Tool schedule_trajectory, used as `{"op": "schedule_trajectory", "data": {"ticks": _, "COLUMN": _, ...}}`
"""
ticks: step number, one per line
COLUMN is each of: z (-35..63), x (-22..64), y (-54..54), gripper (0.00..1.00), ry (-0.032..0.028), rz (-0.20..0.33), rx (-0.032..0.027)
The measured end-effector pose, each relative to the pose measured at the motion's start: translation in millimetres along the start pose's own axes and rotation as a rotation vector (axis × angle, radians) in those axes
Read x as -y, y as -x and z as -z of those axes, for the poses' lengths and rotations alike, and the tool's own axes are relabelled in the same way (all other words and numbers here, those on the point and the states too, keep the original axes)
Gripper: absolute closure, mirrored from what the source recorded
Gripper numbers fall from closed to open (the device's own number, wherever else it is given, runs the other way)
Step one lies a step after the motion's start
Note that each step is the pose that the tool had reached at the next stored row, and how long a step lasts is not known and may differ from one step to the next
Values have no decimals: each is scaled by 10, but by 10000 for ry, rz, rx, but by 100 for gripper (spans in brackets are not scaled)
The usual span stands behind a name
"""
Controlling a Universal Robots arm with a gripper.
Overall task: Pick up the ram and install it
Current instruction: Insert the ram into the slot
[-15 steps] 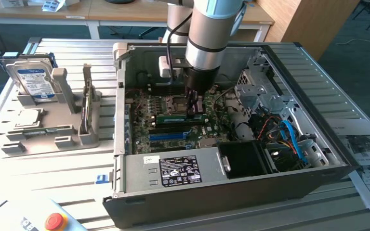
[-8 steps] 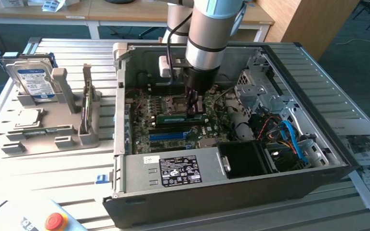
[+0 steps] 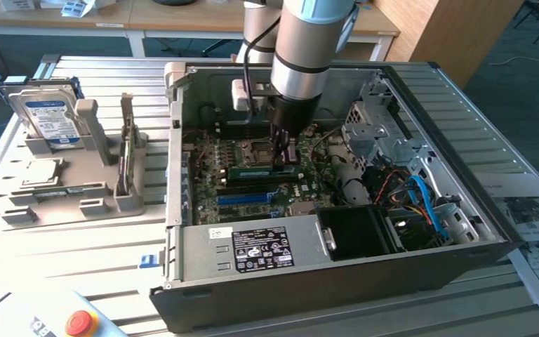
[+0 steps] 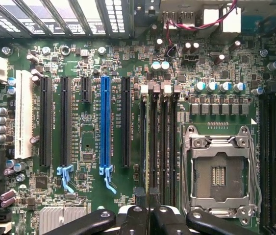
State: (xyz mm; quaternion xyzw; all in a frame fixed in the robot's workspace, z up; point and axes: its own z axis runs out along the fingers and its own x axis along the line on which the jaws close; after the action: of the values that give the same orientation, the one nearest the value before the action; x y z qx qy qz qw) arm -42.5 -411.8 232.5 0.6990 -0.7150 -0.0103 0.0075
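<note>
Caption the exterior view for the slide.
UR arm reaches into the open PC case, its tool at the green ram on the motherboard.

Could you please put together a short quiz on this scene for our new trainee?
1. True or false: the hard drive stands in the grey holder, outside the computer case.
2. The gripper is over: A) the motherboard, B) the grey holder, C) the hard drive.
3. Which long green part lies right beside the gripper's tip, inside the case?
Key: 1 true; 2 A; 3 the ram.
</note>
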Motion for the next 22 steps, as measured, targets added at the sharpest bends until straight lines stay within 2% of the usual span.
{"op": "schedule_trajectory", "data": {"ticks": 5, "z": 14, "x": -9, "y": 1, "gripper": 88, "ry": -28, "rz": -3, "rx": 3}}
{"op": "schedule_trajectory", "data": {"ticks": 11, "z": 13, "x": -41, "y": 0, "gripper": 88, "ry": -150, "rz": 0, "rx": 4}}
{"op": "schedule_trajectory", "data": {"ticks": 18, "z": 14, "x": -41, "y": 0, "gripper": 88, "ry": -181, "rz": 0, "rx": 2}}
{"op": "schedule_trajectory", "data": {"ticks": 22, "z": 13, "x": -42, "y": 0, "gripper": 88, "ry": -244, "rz": 0, "rx": 4}}
